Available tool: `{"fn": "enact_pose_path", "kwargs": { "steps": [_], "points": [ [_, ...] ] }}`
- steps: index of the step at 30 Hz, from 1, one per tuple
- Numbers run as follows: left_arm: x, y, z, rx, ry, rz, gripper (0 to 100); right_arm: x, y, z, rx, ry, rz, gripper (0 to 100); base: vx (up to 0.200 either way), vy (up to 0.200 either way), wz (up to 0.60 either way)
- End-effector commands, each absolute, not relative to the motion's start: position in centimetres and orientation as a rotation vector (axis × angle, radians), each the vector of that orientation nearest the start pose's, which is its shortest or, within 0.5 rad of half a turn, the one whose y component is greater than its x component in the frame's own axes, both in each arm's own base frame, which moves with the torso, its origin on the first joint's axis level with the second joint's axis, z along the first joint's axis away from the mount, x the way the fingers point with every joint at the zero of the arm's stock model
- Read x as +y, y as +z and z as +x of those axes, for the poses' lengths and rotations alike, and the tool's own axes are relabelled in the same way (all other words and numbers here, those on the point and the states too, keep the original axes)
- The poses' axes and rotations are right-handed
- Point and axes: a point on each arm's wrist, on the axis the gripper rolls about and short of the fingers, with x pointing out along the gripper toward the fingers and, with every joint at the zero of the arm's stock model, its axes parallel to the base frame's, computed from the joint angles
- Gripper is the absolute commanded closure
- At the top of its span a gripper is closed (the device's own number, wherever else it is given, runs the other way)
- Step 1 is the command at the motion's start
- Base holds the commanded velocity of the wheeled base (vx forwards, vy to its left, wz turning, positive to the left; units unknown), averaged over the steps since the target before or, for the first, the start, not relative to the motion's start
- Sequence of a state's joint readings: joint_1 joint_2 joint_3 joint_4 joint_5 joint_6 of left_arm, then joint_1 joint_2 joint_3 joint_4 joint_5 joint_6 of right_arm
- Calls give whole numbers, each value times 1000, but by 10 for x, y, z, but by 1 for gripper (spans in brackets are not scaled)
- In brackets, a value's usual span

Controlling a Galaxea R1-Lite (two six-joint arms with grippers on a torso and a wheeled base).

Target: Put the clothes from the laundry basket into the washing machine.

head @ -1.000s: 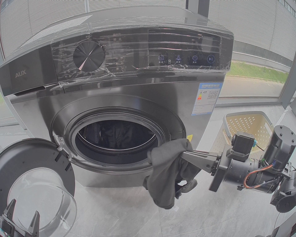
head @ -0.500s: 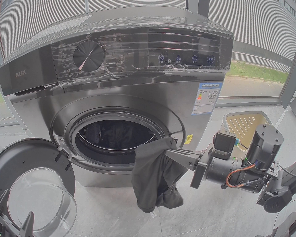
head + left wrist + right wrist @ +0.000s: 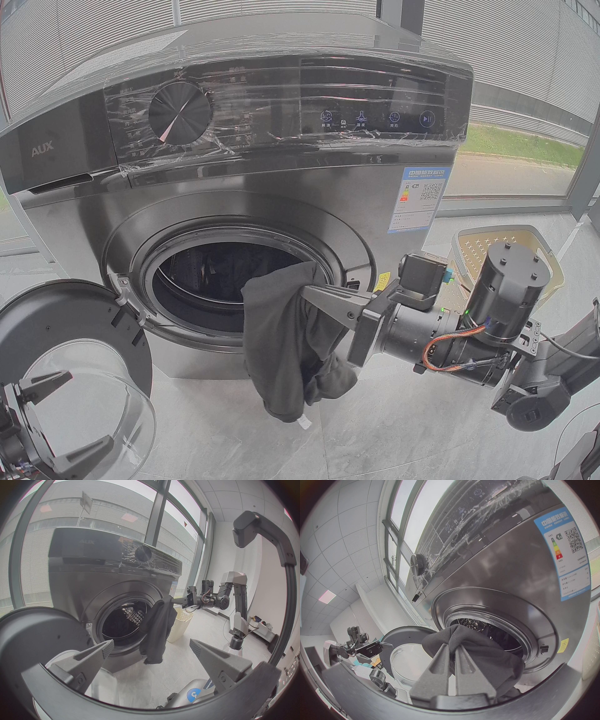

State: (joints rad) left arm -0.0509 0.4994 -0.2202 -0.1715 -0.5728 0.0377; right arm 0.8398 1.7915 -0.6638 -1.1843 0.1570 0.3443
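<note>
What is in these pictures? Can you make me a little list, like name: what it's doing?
washer: front opening uncovered
door: swung open on the robot's left
clothes: dark, already inside washer
cloth: dark, hanging in front of the opening, not inside yet
right end effector: shut on cloth
left end effector: open, low by the door
basket: right of washer, partly behind the right arm

Grey tiled floor (image 3: 406, 431), tall windows (image 3: 31, 558), a grass strip (image 3: 525, 145) outside them.
</note>
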Motion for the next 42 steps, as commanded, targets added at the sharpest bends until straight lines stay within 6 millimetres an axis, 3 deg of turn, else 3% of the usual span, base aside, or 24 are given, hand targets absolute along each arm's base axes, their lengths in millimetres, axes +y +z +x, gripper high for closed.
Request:
{"fn": "enact_pose_path", "kwargs": {
  "steps": [1, 8, 10, 12, 16, 28, 42],
  "points": [
    [-27, 161, 93, 254, -744, -18, 0, 250, 164, 213, 129, 998, 334, 100, 0, 0, 0],
    [-44, 154, 135, 318, -819, -19, 0, 251, 165, 212, 133, 1010, 334, 100, 0, 0, 0],
    [-44, 154, 135, 318, -819, -19, 0, 251, 165, 212, 133, 1010, 334, 100, 0, 0, 0],
    [-49, 145, 154, 375, -821, -28, 0, 251, 165, 212, 131, 1012, 336, 100, 0, 0, 0],
    [-53, 135, 171, 402, -818, -12, 0, 252, 165, 212, 135, 1009, 347, 100, 0, 0, 0],
    [-70, 125, 202, 404, -804, 16, 0, 269, 171, 210, 117, 1032, 356, 100, 0, 0, 0],
    [-90, 112, 241, 446, -797, 30, 0, 272, 177, 202, 100, 1043, 365, 100, 0, 0, 0]
  ]
}}
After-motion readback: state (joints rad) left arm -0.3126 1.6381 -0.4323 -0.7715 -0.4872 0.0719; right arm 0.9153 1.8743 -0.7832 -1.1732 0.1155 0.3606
